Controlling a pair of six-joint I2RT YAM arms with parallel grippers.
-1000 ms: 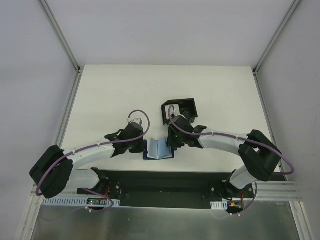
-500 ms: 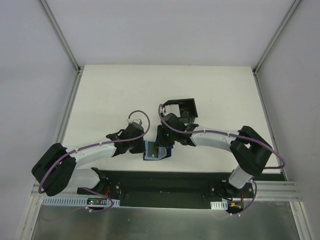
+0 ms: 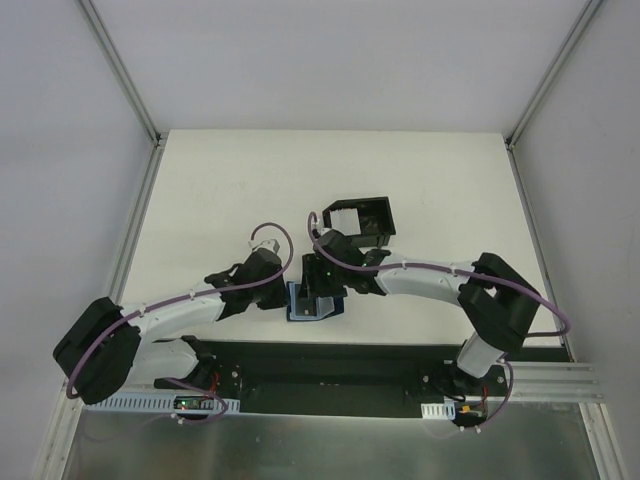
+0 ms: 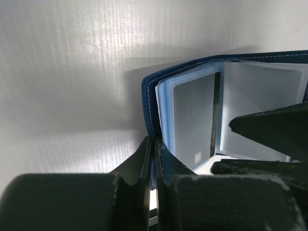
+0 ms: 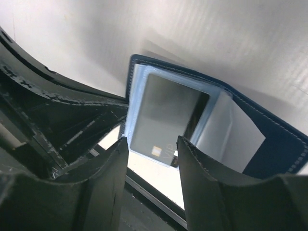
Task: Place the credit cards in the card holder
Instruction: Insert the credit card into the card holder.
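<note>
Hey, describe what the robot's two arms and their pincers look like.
The left arm and right arm have white tubular links joined by bulky black joint housings. A purple cable runs along each, looping free near the wrist. The right wrist shows a small green light. The left pincer and right pincer each have two matte black, textured fingers.

White table, matte; close up its surface is faintly ribbed, with soft glare. Enclosed by plain pale grey panels: back wall, left wall, right wall. Aluminium left post and right post run along the back corners. Black plate lies along the table's near edge, with a brushed metal sheet below it and a silver rail at right. Light even and diffuse, shadows soft
</note>
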